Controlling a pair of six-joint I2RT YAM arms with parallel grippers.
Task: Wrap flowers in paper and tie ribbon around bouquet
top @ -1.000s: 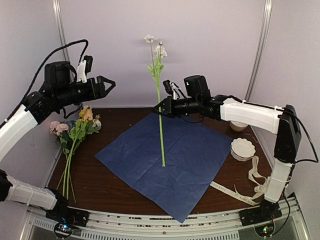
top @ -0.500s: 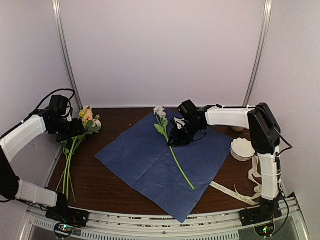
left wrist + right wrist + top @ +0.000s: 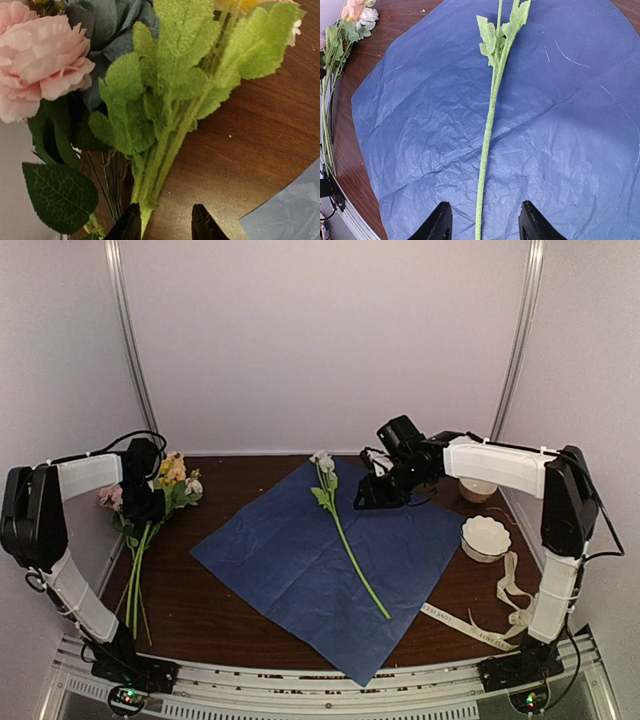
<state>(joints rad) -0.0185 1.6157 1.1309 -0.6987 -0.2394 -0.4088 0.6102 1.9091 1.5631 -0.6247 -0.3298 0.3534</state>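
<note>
Nearest us, the ribbon (image 3: 447, 617) lies loose on the desk (image 3: 200, 610) at front right, off the paper (image 3: 300, 560). The paper is spread flat mid-desk, navy face up. We note one white-bloomed stem (image 3: 350, 548) lying slantwise on it, bloom at the far corner. A scalloped bowl (image 3: 485, 537) sits to the right of the paper. The right hand (image 3: 484, 216) hovers over the stem, fingers apart, nothing held. At far left the flowers (image 3: 160, 490) lie on bare desk. The left hand (image 3: 164, 222) is at their stems, fingers apart, one just beside a green stem; we see no clamp.
</note>
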